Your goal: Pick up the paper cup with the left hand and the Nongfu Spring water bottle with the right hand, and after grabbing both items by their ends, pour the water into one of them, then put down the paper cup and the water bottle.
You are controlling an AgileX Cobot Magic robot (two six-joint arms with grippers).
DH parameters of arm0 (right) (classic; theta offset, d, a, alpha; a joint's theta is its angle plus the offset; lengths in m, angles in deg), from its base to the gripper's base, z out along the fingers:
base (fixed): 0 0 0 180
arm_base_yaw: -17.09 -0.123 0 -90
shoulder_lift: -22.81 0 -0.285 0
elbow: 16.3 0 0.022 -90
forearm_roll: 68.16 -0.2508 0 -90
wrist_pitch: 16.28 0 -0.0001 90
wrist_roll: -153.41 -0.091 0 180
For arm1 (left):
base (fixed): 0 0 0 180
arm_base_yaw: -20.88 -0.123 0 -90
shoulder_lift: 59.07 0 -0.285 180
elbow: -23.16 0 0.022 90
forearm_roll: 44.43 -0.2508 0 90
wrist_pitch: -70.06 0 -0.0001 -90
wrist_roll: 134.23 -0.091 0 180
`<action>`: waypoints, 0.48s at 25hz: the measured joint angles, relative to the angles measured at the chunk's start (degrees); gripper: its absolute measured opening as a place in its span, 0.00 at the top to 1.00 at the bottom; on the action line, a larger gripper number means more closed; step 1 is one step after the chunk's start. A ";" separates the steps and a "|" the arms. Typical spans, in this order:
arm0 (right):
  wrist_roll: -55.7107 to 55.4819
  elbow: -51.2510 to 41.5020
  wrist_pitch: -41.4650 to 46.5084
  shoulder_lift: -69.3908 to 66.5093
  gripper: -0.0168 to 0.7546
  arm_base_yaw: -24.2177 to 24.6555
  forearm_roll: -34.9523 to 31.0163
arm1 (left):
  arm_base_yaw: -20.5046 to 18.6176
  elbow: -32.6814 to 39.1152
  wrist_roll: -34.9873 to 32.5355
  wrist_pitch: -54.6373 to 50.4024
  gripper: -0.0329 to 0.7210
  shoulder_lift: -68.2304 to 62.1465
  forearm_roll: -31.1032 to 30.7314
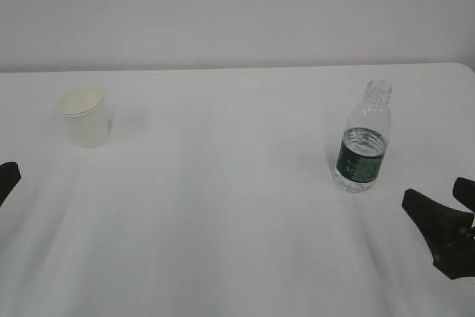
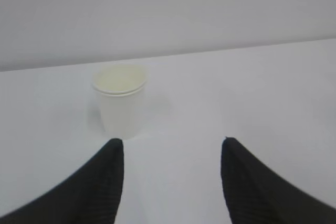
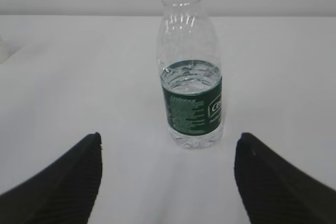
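Note:
The white paper cup (image 1: 86,116) stands upright at the table's far left. In the left wrist view the paper cup (image 2: 121,100) is just ahead of my left gripper (image 2: 170,141) and a little left of its middle. That gripper is open and nothing is between its fingers. In the exterior view only one black finger (image 1: 7,176) of it shows, at the left edge. The uncapped Nongfu Spring water bottle (image 1: 364,139) stands upright on the right, with clear water (image 3: 193,139) up to the top of its green label. My right gripper (image 3: 169,136) is open and empty, a short way in front of the bottle (image 3: 191,87).
The white table (image 1: 223,206) ends at its back edge against a pale wall (image 1: 237,5). The table's rounded back right corner (image 1: 466,68) lies behind the bottle. Nothing else stands on the surface.

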State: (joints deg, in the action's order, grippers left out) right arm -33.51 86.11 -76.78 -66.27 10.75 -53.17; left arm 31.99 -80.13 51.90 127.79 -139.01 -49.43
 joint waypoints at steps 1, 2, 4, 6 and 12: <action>0.00 0.00 -1.79 -2.58 0.22 0.00 0.33 | 0.00 0.00 0.00 0.29 0.40 0.00 -0.54; 0.11 0.00 -3.06 -5.30 0.22 0.00 0.74 | 0.00 0.00 0.00 0.53 0.40 0.00 -1.08; 0.51 0.00 -4.28 -10.31 0.22 0.00 1.20 | 0.00 0.00 0.00 1.06 0.40 -0.46 -1.45; 0.62 0.11 -4.46 -14.58 0.22 0.00 1.41 | 0.00 0.00 0.00 2.42 0.39 -1.83 -1.32; 0.72 0.78 -4.93 -19.12 0.22 0.00 1.77 | 0.00 0.00 0.00 7.44 0.21 -9.25 -0.59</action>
State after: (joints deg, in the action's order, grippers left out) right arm -32.79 86.89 -81.71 -85.39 10.75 -51.39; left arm 31.99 -80.13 51.90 135.23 -148.26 -50.01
